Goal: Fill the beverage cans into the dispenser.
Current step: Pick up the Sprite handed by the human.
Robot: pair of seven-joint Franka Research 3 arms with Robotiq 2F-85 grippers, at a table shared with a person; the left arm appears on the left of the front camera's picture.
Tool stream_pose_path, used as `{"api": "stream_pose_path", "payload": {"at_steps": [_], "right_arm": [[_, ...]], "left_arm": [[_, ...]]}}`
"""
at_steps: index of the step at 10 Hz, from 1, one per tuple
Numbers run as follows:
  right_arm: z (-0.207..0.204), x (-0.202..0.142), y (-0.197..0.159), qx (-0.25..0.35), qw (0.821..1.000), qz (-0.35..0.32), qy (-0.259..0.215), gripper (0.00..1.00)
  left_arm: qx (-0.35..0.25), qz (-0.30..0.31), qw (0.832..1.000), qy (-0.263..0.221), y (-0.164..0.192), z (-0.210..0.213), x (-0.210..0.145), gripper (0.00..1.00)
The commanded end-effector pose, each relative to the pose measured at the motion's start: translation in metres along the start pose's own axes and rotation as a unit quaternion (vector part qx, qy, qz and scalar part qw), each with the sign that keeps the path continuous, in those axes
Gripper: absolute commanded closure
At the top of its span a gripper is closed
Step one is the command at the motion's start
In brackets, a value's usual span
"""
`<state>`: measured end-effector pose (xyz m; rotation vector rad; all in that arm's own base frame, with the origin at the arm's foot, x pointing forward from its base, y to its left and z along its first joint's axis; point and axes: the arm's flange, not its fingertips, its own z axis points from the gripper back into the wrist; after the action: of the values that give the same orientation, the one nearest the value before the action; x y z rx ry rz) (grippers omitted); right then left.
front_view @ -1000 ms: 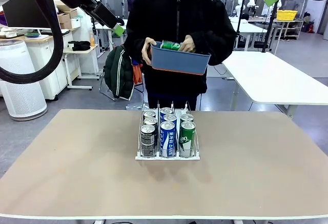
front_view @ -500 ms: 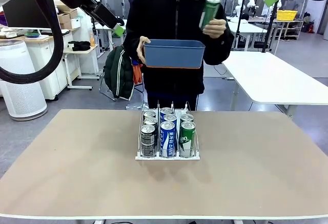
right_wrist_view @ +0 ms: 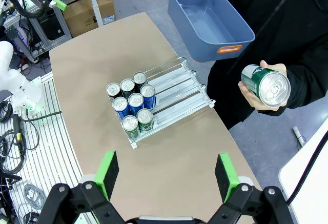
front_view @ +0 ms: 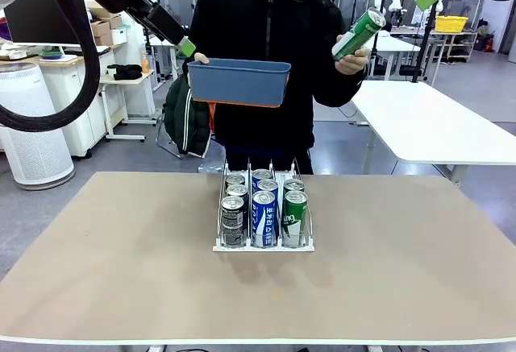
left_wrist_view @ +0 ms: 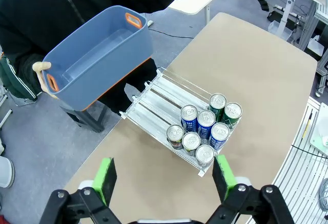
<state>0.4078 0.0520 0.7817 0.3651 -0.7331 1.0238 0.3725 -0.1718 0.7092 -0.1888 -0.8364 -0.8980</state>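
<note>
The dispenser stands mid-table, with several beverage cans at the front of its three lanes: black-grey, blue and green. Across the table, a person holds one green can up in one hand and an empty blue tub in the other. My left gripper hangs open high above the table, looking down on the rack and its cans. My right gripper is open too, high over the dispenser, with the raised can at the right of its view.
The blue tub is held in the air beyond the table's far edge, also seen as the tub in the right wrist view. Bare tabletop lies left, right and in front of the rack. White tables stand behind the person.
The person has lifted the green can out of the tub, up and to picture right, and swung the tub to picture left. Both arms have stayed still.
</note>
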Motion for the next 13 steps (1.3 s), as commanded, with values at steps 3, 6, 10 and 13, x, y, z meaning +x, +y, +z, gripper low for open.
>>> {"api": "stream_pose_path", "payload": {"at_steps": [3, 6, 10, 13], "right_arm": [[-0.0008, -0.0005, 0.0004, 0.004, 1.000, -0.001, -0.003, 0.00], [-0.0008, -0.0005, 0.0004, 0.004, 1.000, -0.001, -0.003, 0.00], [-0.0008, -0.0005, 0.0004, 0.004, 1.000, -0.001, -0.003, 0.00], [0.0000, 0.0000, 0.0000, 0.000, 1.000, 0.000, 0.000, 0.00]], "left_arm": [[0.000, -0.001, 1.000, 0.000, -0.0003, -0.0001, 0.0001, 0.00], [0.000, -0.001, 1.000, 0.000, -0.0003, -0.0001, 0.0001, 0.00], [0.000, -0.001, 1.000, 0.000, -0.0003, -0.0001, 0.0001, 0.00], [0.000, -0.001, 1.000, 0.000, -0.0003, -0.0001, 0.0001, 0.00]]}}
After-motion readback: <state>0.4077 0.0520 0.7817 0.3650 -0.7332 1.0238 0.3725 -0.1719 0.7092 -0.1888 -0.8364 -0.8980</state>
